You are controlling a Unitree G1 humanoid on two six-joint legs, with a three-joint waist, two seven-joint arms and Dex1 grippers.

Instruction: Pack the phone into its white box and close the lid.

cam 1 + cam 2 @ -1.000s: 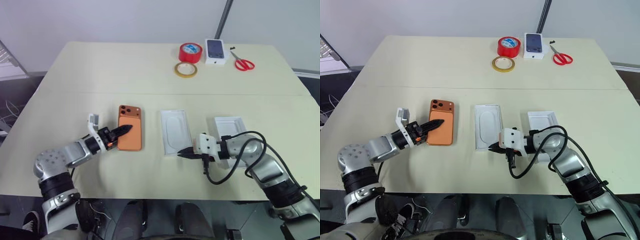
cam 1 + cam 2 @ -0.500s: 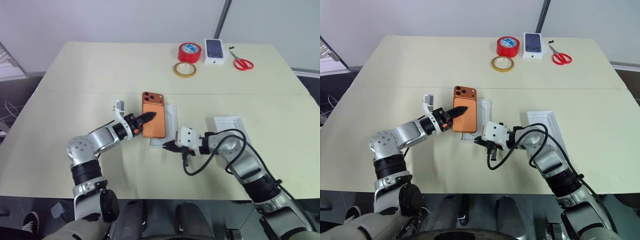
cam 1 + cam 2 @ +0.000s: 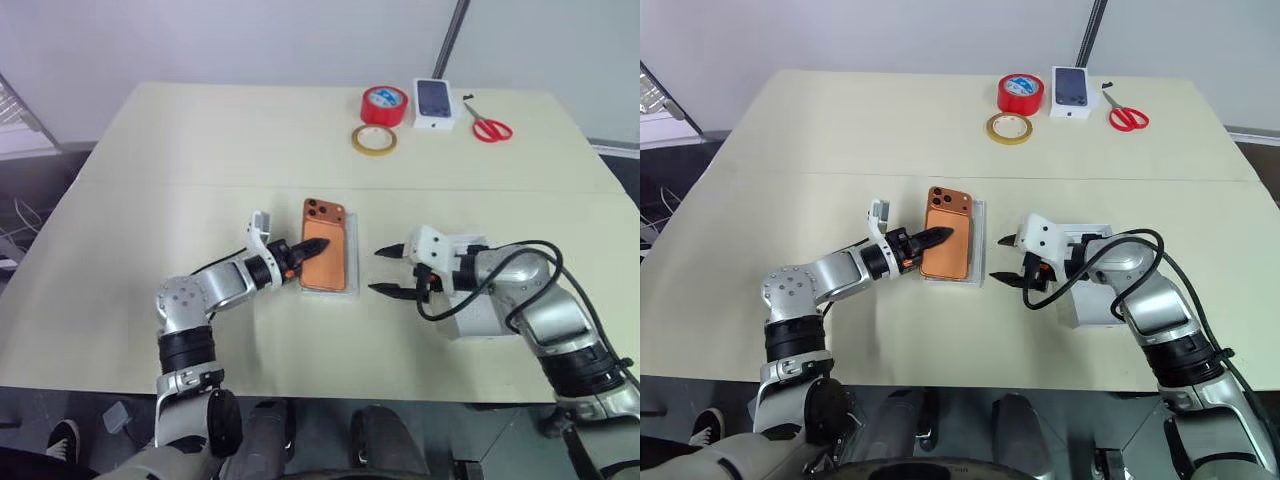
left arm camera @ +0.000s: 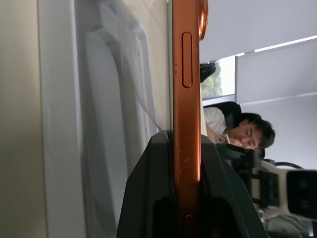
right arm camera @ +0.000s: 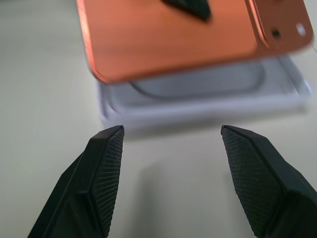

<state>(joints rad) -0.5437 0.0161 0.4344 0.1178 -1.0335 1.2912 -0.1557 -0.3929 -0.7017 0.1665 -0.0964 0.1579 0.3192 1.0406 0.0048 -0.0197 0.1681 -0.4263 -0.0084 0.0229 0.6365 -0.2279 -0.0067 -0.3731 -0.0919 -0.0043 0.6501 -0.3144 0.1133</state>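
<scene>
My left gripper [image 3: 318, 243] is shut on the orange phone [image 3: 332, 258], back up, with its camera bump at the far end. It holds the phone flat just above the white box [image 3: 352, 262], which peeks out at the phone's right and near edges. In the right wrist view the white box [image 5: 198, 106] shows a white inside with a rounded-oblong recess. In the left wrist view the black fingers clamp the phone [image 4: 187, 99] across its thin edge. My right gripper [image 3: 376, 271] stands open just right of the box, with nothing in it. The plain white lid [image 3: 485, 318] lies behind my right forearm, partly hidden.
At the table's far side stand a red tape roll [image 3: 383, 104], a yellow tape ring [image 3: 373, 139], a small white box printed with a dark phone [image 3: 434, 102] and red scissors [image 3: 488, 128]. A black cable loops around my right wrist. A person [image 4: 242, 136] shows in the left wrist view.
My left gripper has carried the phone to the right until it hangs over the white box. My right gripper, shut at the box's near corner before, has opened and drawn back to the right.
</scene>
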